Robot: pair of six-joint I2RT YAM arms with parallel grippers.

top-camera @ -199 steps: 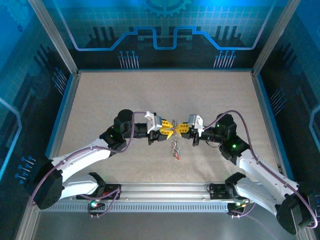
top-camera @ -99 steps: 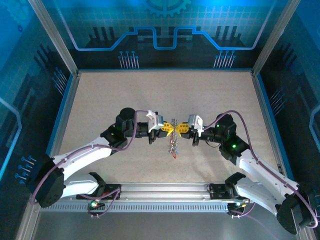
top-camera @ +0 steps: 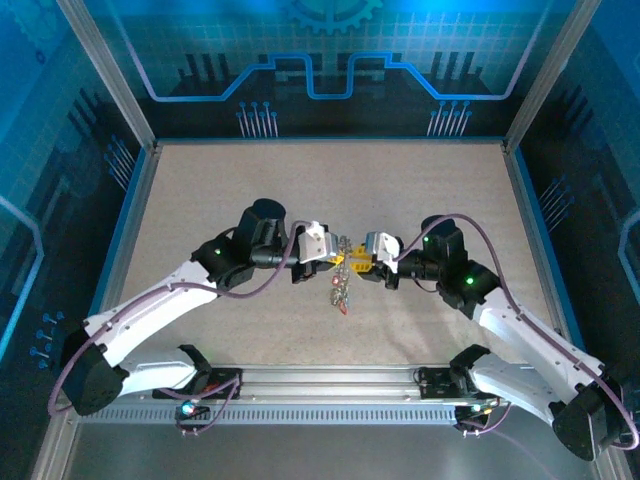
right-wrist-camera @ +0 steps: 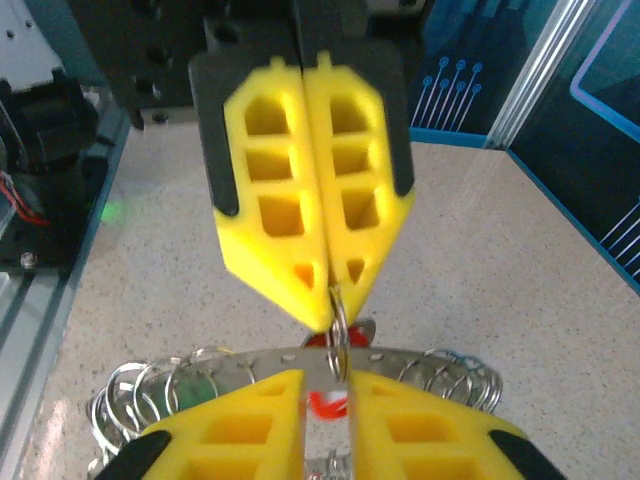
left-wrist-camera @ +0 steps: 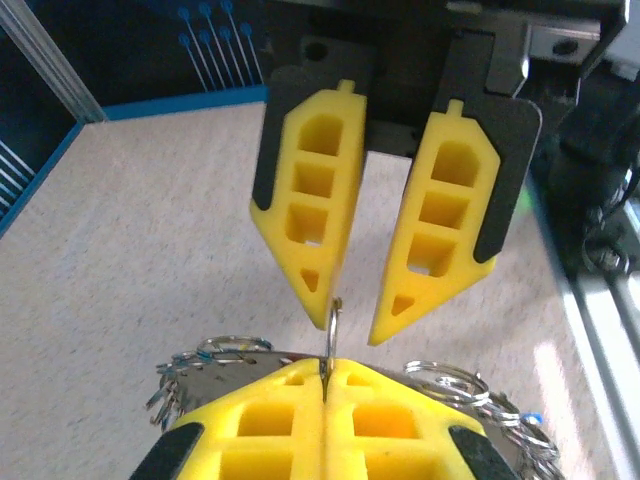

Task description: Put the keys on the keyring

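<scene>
The keyring (right-wrist-camera: 230, 362) (top-camera: 340, 285) is a flat metal band strung with several small split rings (left-wrist-camera: 440, 375), and it hangs between the two grippers. My left gripper (left-wrist-camera: 325, 365) is shut on one thin split ring (left-wrist-camera: 331, 325) that stands on edge and links down to the band. My right gripper (left-wrist-camera: 350, 325) faces it tip to tip, open, its left finger touching that ring's far end. From the right wrist, the right gripper (right-wrist-camera: 325, 375) straddles the band and the left gripper (right-wrist-camera: 335, 305) pinches the ring (right-wrist-camera: 340, 320). A key's red tag (right-wrist-camera: 318, 339) peeks behind the band and dangles lowest (top-camera: 343, 311).
The cork-coloured table (top-camera: 330, 190) stretches bare behind and beside the arms. The metal rail (top-camera: 330, 380) carrying the arm bases runs along the near edge, and blue walls with frame posts (top-camera: 140, 150) close in the sides.
Both grippers have shifted slightly closer together, and the left arm's elbow has risen toward the back. The hanging bundle moved left. The right jaws now stand apart.
</scene>
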